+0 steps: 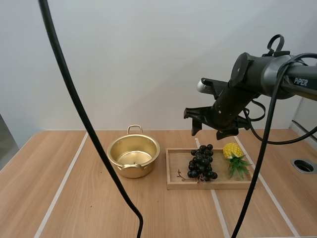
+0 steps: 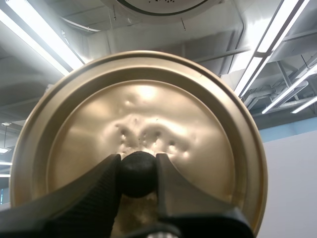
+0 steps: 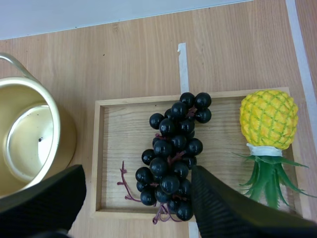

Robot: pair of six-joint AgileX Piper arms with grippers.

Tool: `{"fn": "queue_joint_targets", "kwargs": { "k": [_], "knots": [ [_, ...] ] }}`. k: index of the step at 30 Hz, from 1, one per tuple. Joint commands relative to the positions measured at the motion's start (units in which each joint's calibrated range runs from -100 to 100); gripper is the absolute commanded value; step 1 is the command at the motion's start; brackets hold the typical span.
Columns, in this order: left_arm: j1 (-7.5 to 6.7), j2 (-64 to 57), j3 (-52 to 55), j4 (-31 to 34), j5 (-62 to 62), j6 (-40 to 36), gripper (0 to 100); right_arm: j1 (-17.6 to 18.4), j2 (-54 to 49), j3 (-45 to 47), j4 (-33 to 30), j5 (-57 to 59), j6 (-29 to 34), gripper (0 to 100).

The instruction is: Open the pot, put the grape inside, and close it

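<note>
An open golden pot (image 1: 132, 154) stands lidless on the table, left of a wooden tray (image 1: 208, 186). A bunch of dark grapes (image 1: 202, 162) lies in the tray. My right gripper (image 1: 209, 130) hangs open well above the tray. In the right wrist view its fingers (image 3: 218, 203) stand wide apart over the grapes (image 3: 173, 153), with the pot (image 3: 25, 139) off to one side of the tray (image 3: 119, 144). My left gripper (image 2: 137, 168) is shut on the black knob (image 2: 137, 174) of the golden lid (image 2: 138, 114), held up off the pot.
A toy pineapple (image 1: 233, 151) lies in the tray just right of the grapes, also beside them in the right wrist view (image 3: 268, 119). A round hole (image 1: 303, 165) sits in the tabletop at the far right.
</note>
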Motion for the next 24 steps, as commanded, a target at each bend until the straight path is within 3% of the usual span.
{"fn": "queue_joint_targets", "kwargs": {
  "k": [1, 10, 18, 24],
  "knots": [
    [0.02, 0.0, -0.3, 0.3, -2.4, -0.4, 0, -0.3, -0.3, -0.4, 0.5, -0.8, 0.3, 100],
    [0.02, 0.0, -0.3, 0.3, -2.4, -0.4, 0, -0.3, -0.3, -0.4, -0.3, -0.6, 0.7, 100],
    [0.02, 0.0, -0.3, 0.3, -2.4, -0.4, 0, -0.3, -0.3, -0.4, 1.0, -0.2, 7.6, 100],
    [0.02, 0.0, -0.3, 0.3, -2.4, -0.4, 0, -0.3, 0.1, -0.4, -8.4, -4.2, 19.2, 100]
  ]
}}
